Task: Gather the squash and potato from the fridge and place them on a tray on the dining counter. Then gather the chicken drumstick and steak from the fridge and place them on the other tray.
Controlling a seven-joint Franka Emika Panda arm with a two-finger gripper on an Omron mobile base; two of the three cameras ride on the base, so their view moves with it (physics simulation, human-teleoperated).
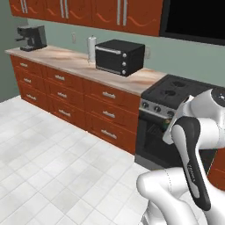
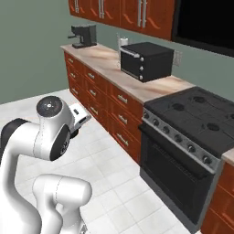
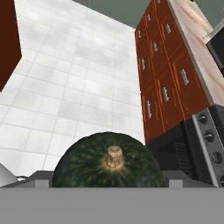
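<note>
Squash [image 3: 111, 162], a round dark green ribbed gourd with a tan stem stub, sits at six o'clock in the hand view, right where the gripper's tips rise, so the jaws, spread wide, appear clamped around it. Beyond it lie pale floor tiles, red-brown drawer fronts [image 3: 164, 74] at two o'clock and a black stove [image 2: 192, 132] at four. In my judgement this is the carrying step. Next the base must turn to the dining counter, then lower the gourd onto a tray without loosening early.
</note>
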